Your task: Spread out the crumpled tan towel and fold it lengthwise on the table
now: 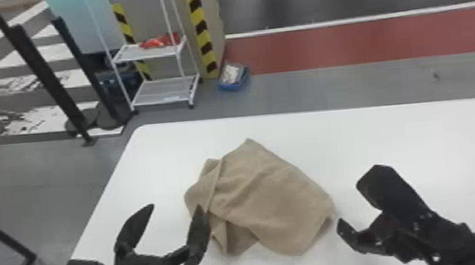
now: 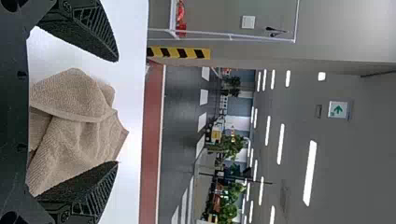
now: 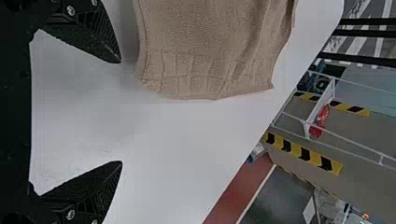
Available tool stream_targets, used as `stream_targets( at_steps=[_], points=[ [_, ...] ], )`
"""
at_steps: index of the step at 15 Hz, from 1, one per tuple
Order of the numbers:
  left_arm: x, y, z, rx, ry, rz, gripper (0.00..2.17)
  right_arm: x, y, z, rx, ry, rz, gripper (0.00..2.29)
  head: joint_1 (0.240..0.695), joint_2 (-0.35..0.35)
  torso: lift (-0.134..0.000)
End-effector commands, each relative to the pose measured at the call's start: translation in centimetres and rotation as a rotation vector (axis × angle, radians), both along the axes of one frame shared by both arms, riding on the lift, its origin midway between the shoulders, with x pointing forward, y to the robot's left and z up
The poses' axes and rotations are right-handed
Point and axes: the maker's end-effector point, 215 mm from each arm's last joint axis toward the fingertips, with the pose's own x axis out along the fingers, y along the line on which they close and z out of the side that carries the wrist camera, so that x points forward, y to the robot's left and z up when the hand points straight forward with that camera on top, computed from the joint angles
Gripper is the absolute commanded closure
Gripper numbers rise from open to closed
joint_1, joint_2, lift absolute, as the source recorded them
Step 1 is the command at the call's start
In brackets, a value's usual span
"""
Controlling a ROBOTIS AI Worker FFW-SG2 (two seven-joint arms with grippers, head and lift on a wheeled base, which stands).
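Head view: the tan towel (image 1: 272, 198) lies crumpled on the white desk (image 1: 411, 132), between the two grippers, with one pointed corner toward the far edge. Its side nearest the desk's left edge is doubled over in loose layers, and creases run across the upper face. Between that left edge and the towel is the left gripper (image 1: 175, 206), its fingers spread well apart with nothing in hold; one fingertip overlaps the towel's side in this view. On the towel's other side, the right gripper (image 1: 349, 203) is also wide open and empty. Beyond the desk's far left corner stands a white rack (image 1: 160, 91) with something red (image 1: 160, 40) on its upper shelf, and a blue bin (image 1: 234, 86) sits on the floor near it. In the right wrist view, the towel shows a border with grid-like ridges, near one of the right gripper's (image 3: 121, 112) parted fingers.
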Motion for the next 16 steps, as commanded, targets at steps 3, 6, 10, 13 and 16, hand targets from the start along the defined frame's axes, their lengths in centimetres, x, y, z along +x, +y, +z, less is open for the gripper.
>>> stream_targets(
  at_steps=[3,6,10,13,16],
  points=[
    [0.0,0.1,0.1,0.001,-0.001,0.001,0.1,0.6,2.5,-2.0,-0.055,0.034,0.053,0.17,0.695,0.222,-0.124],
    [-0.1,0.3,0.0,0.002,0.002,0.004,0.1,1.9,4.4,-2.6,-0.089,0.025,0.099,0.33,0.695,0.24,-0.124],
    [-0.3,0.5,0.1,0.003,-0.004,0.006,0.11,1.7,6.3,-2.2,-0.091,0.003,0.154,1.22,0.695,0.273,-0.124],
    [-0.3,0.2,0.2,-0.041,-0.002,-0.011,0.13,1.3,6.3,-2.1,-0.081,-0.001,0.172,2.11,0.695,0.288,-0.124],
    [-0.4,-1.1,-0.2,-0.053,0.021,-0.063,0.12,0.9,5.3,-0.4,-0.053,-0.039,0.157,2.15,0.695,0.282,-0.124]
  ],
)
